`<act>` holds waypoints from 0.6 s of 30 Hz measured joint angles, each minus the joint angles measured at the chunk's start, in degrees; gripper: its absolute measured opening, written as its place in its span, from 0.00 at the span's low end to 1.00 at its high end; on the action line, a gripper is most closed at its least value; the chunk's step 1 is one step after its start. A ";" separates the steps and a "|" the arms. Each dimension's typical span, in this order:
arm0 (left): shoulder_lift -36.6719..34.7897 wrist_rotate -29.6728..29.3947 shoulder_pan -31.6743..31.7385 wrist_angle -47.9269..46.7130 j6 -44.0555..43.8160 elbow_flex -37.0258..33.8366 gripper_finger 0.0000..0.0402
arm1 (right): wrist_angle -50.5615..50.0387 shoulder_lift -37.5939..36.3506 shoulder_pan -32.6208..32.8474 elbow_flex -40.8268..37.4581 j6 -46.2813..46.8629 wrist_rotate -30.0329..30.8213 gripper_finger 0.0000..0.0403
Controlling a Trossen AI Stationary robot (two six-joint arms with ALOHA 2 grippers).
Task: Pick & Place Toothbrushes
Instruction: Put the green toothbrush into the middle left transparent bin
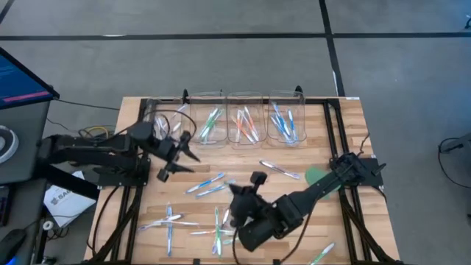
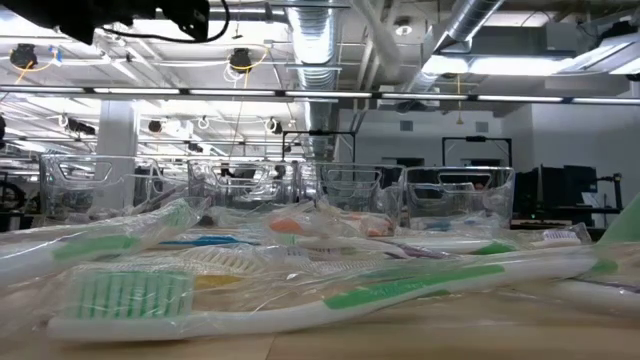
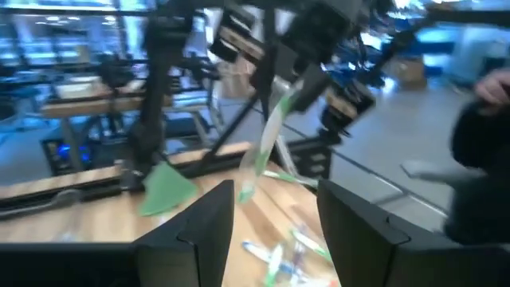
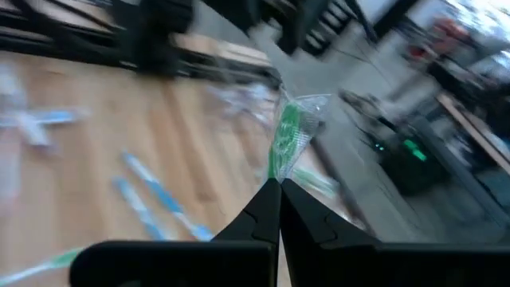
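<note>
Several toothbrushes in clear wrappers lie loose on the wooden table [image 1: 147, 243], among them blue ones [image 1: 206, 185] and green ones [image 1: 218, 230], the latter close up in the low view [image 2: 300, 300]. My right gripper [image 4: 279, 188] is shut on a green wrapped toothbrush [image 4: 288, 135] above the table's near middle [image 1: 239, 193]. The left wrist view shows that brush [image 3: 267, 139] hanging in the air. My left gripper [image 1: 179, 157] stands open at the table's left, level, with nothing between its fingers [image 3: 271, 215]. My right gripper pinches one end of the wrapped green toothbrush [image 4: 276, 177] between its two fingertips. The brush runs on beyond the fingertips, roughly in line with them. It hangs slanting below the gripper, its free end [image 3: 244, 191] clear of the table.
Clear bins stand in a row along the far edge, holding green [image 1: 210, 121], orange [image 1: 245, 124] and blue [image 1: 285, 121] toothbrushes; the leftmost bin [image 1: 165, 118] is beside my left gripper. A flat green leaf-shaped piece [image 1: 316, 175] lies at the right. Black frame rails [image 1: 333, 129] border the table.
</note>
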 joint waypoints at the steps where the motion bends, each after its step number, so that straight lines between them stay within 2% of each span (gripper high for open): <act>1: 0.23 -1.10 -1.64 -0.17 0.52 -0.43 0.44 | 2.45 0.00 0.23 0.00 -2.42 -1.18 0.00; 9: 6.99 -12.09 -12.10 5.60 3.22 -2.72 0.44 | 24.38 0.07 -0.86 -3.79 -22.43 -13.74 0.00; 14: 12.11 -14.39 -16.00 12.78 3.37 -3.44 0.44 | 28.09 0.04 -2.34 -4.00 -27.28 -20.83 0.00; 18: 15.92 -15.27 -18.38 16.84 3.37 -3.45 0.44 | 30.53 0.04 -3.71 -4.00 -30.06 -23.43 0.00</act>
